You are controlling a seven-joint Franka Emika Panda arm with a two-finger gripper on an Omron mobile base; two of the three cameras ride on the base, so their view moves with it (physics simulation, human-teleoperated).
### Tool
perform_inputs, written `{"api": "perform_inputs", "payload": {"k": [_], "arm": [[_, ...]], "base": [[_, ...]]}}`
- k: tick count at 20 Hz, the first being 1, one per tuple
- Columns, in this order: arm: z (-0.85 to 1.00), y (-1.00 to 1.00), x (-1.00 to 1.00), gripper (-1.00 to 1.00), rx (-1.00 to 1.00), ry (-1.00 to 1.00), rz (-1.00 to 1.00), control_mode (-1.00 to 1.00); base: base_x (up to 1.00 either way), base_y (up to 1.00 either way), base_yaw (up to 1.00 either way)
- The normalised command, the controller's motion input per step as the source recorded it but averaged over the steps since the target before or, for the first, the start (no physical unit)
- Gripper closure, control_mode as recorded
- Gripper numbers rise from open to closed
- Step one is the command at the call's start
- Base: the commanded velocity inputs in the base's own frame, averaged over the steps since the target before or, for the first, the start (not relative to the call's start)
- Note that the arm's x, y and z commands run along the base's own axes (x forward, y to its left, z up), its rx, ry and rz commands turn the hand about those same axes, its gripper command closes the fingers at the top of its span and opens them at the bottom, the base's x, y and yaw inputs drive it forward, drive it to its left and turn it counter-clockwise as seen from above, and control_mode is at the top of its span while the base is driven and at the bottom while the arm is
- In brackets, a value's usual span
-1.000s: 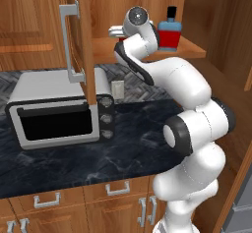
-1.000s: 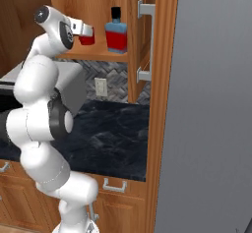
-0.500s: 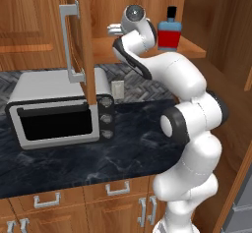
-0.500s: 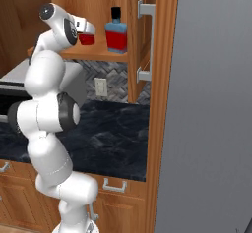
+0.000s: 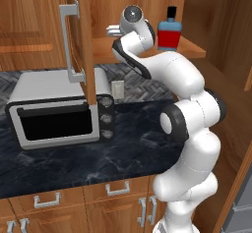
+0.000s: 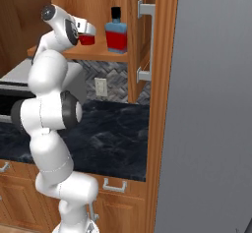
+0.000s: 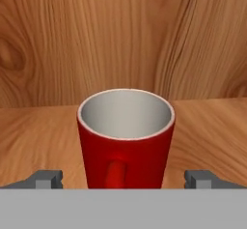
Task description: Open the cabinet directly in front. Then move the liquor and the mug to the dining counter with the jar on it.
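Moved in closer on the shelf of the open cabinet (image 6: 147, 40), gripper (image 7: 124, 177) now spread wide and empty around the mug (image 7: 125, 138) beside the liquor (image 6: 116, 32), ready to close.

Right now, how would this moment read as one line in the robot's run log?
cabinet: open | end effector: open, fingers either side of mug on shelf, not closed | liquor: on shelf beside mug
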Motion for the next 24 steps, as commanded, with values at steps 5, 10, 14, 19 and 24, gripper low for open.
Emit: {"api": "perform_inputs", "payload": {"k": [5, 10, 14, 19, 24], "arm": [[-0.05, 0.06, 0.20, -1.00, 0.00, 0.00, 0.00, -1.00], [-0.07, 0.09, 0.26, -1.00, 0.00, 0.00, 0.00, -1.00], [-0.01, 0.05, 0.28, -1.00, 0.00, 0.00, 0.00, -1.00], [0.00, 0.00, 0.09, 1.00, 0.00, 0.00, 0.00, -1.00], [0.00, 0.00, 0.00, 1.00, 0.00, 0.00, 0.00, -1.00]], "base": [[0.00, 0.00, 0.00], [0.00, 0.00, 0.00], [0.00, 0.00, 0.00], [0.00, 0.00, 0.00], [0.00, 0.00, 0.00]]}}
